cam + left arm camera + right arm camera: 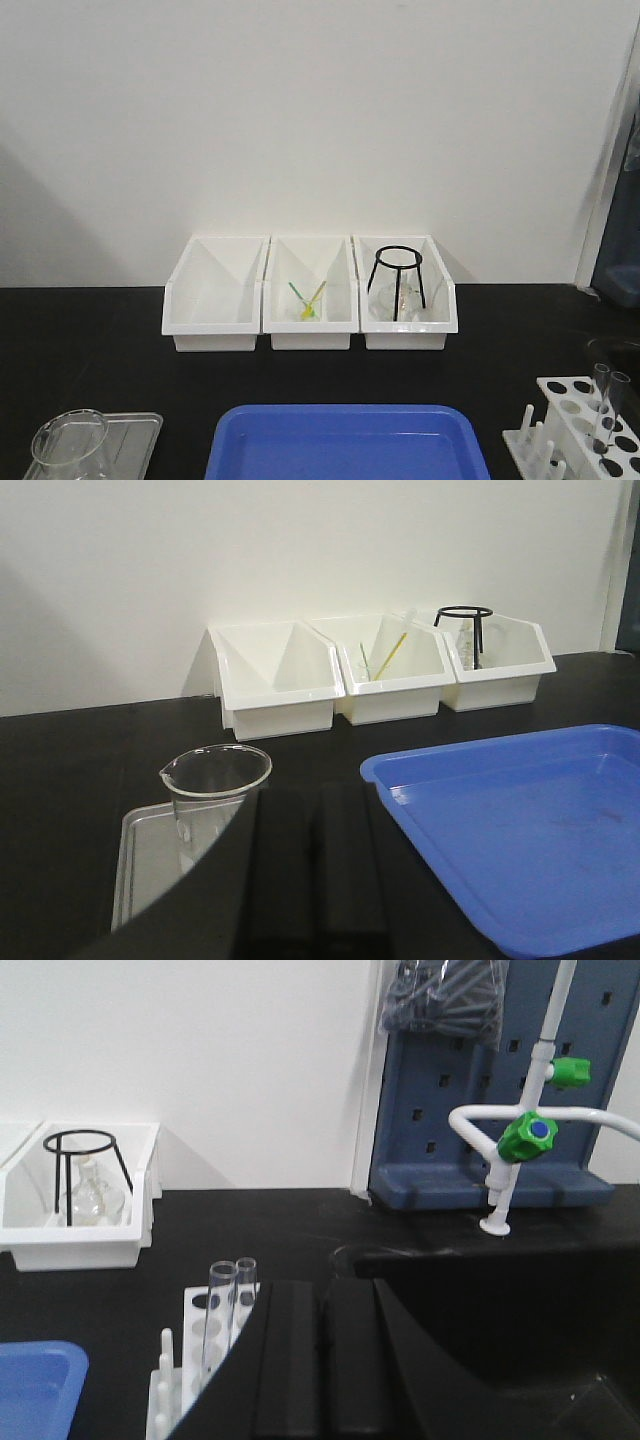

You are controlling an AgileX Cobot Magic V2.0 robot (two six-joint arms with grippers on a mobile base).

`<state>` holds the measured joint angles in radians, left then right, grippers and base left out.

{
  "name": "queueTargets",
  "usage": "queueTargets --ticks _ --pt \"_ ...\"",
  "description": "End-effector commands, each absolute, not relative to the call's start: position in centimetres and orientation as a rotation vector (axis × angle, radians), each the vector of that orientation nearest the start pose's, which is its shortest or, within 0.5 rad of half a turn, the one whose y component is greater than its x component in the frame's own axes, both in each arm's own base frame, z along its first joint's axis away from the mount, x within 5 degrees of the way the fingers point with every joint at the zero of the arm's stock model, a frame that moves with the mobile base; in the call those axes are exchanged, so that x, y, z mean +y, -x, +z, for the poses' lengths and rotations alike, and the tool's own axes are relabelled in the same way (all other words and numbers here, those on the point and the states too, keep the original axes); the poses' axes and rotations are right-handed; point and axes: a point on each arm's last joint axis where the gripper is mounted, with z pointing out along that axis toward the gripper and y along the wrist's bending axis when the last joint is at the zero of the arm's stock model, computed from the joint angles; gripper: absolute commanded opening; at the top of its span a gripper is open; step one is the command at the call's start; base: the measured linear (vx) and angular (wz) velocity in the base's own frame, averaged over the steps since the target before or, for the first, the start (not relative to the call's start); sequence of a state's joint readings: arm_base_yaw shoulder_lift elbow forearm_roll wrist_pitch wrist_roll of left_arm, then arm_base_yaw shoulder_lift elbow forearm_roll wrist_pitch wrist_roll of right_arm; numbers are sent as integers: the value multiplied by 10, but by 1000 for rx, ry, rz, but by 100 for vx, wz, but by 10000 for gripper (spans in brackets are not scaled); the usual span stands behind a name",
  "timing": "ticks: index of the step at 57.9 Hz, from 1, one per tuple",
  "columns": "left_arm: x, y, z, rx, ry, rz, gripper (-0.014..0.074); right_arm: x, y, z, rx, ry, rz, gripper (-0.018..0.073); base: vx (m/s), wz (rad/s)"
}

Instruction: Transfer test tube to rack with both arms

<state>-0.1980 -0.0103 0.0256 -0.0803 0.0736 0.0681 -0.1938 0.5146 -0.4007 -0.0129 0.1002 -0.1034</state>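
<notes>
Standing upright in the rack [592, 425] at the desk's [100, 340] right front: two test tubes [222, 1310], side by side. Left claw [312, 870] pressed together, holding nothing, just in front of the beaker [216, 790] on the metal tray [145, 855]. Right claw [322, 1355] also pressed together, bare, just beside the rack. Blue tray [345, 445] between them; three white bins [310, 295] against the wall.

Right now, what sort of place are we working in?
Most likely a chemistry lab bench: a white rack holding two test tubes, a glass beaker on a tray, and a green-handled lab tap beside a sink.
</notes>
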Motion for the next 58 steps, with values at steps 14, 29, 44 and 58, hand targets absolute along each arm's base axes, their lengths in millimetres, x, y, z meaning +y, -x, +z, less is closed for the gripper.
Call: queueTargets --ticks 14,29,44,58 --pt "-11 -54 206 1475 -134 -169 -6 -5 -75 226 1563 -22 -83 -11 0 0" --pt "-11 -54 206 1475 -134 -169 -6 -2 -55 205 1474 -43 -4 -11 0 0" --pt "-11 -54 206 1476 -134 -169 -6 -2 -56 204 1481 -50 9 -11 0 0" --pt "-11 -54 206 1476 -134 -169 -6 -2 -56 204 1481 -50 9 -11 0 0"
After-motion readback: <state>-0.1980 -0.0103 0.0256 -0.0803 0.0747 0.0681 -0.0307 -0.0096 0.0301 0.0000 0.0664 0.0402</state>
